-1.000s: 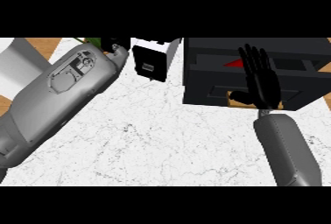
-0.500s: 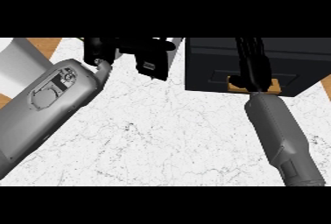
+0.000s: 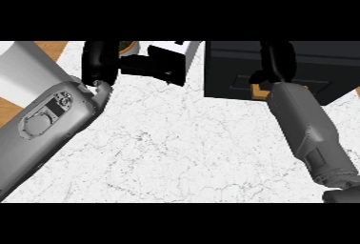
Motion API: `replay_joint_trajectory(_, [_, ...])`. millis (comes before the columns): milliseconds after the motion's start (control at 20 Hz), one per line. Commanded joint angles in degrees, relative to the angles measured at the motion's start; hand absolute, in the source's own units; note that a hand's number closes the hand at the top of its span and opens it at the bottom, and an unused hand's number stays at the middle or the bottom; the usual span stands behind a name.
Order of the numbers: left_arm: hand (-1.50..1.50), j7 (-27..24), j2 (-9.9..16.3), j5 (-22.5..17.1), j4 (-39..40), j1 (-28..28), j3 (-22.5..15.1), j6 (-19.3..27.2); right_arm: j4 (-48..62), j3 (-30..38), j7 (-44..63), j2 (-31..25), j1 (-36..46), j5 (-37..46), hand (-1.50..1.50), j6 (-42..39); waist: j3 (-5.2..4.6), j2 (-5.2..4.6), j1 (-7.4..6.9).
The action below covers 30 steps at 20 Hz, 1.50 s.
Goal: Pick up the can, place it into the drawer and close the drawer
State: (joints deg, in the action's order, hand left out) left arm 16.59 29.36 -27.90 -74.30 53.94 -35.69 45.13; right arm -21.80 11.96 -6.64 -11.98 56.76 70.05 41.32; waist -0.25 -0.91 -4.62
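The black drawer unit (image 3: 330, 71) stands at the back right of the marble counter (image 3: 183, 147). Its top and front look dark all over, and I see no gap into the drawer. The can is not visible anywhere. My right hand (image 3: 277, 59) lies against the unit with straight fingers pointing away from me, holding nothing, and its grey forearm runs down to the lower right. My left hand (image 3: 100, 62) rests open at the back left, above its grey forearm.
A white appliance (image 3: 172, 47) with a black panel stands at the back, between my left hand and the drawer unit. A small brownish object (image 3: 128, 45) peeks out beside it. Wooden floor (image 3: 51, 47) shows past the counter's left edge.
My right hand has moved forward against the drawer unit. The open drawer with the red can inside, seen a second ago, no longer shows. My left forearm has shifted toward the lower left.
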Motion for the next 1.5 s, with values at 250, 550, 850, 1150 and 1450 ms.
replay_joint_trajectory(250, [-1.50, -1.18, 1.82, 1.01, -3.78, -4.26, 1.01, -1.98, 6.84, 3.14, 1.78, -0.04, 8.16, -1.17, -1.50, 1.03, 0.40, -1.06, -1.21])
replay_joint_trajectory(550, [-1.50, -2.45, 1.20, 2.17, -3.87, -5.89, 1.33, -1.42, 7.17, 5.89, -3.80, 2.02, 9.04, -4.50, -1.50, 1.22, 0.50, -1.38, -1.04])
replay_joint_trajectory(850, [-1.50, -4.20, 1.32, 1.90, -5.42, -10.25, 1.69, -1.83, 5.78, 13.59, -11.58, 4.44, 10.01, -13.62, -1.50, -2.21, 0.54, -0.96, -0.92])
replay_joint_trajectory(1150, [-1.50, -3.35, 2.76, 1.88, -7.78, -11.55, 3.10, -1.83, 4.26, 20.53, -18.83, 4.59, 10.93, -22.08, -1.50, -7.66, 0.49, -0.06, 0.32])
replay_joint_trajectory(1450, [-1.50, -3.62, 3.56, 2.74, -9.17, -14.87, 3.57, -1.66, 3.50, 26.84, -21.11, 6.30, 12.65, -30.35, -1.50, -14.00, 0.37, 0.45, 1.75])
